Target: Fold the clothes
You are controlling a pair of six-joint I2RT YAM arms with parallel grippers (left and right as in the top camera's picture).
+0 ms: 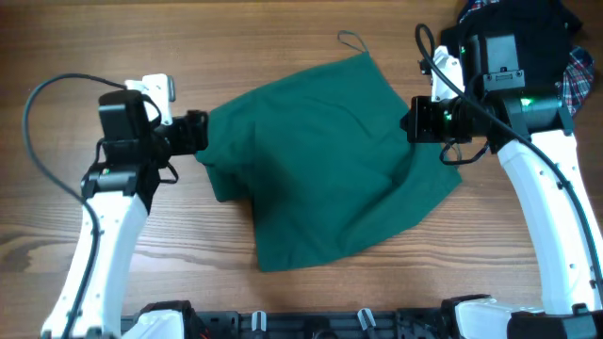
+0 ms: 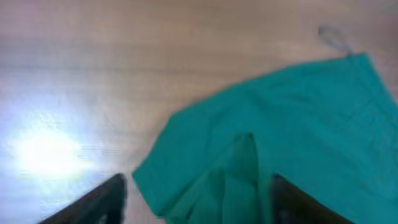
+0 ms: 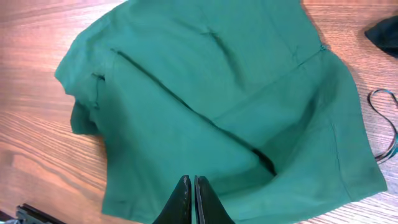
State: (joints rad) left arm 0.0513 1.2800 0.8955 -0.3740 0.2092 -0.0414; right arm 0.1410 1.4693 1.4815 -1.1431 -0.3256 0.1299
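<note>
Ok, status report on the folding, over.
Left claw open at left edge of green garment. Right claw shut above its right edge, empty. Garment rumpled, not yet folded. Other clothes in corner, not blocking.

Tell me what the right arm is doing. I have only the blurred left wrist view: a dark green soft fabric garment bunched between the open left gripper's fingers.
Observer: The right gripper looks shut and empty above the dark green soft fabric garment at its right edge, across from the left gripper.
Operator: Is anything else lying nearby?
Observer: Yes. A black fabric garment and a red-blue-white plaid garment are piled at the far right corner, behind the right arm.
Operator: Is the green one folded yet?
Observer: Not neatly. Overhead, it lies spread wide and creased between the two arms.
</note>
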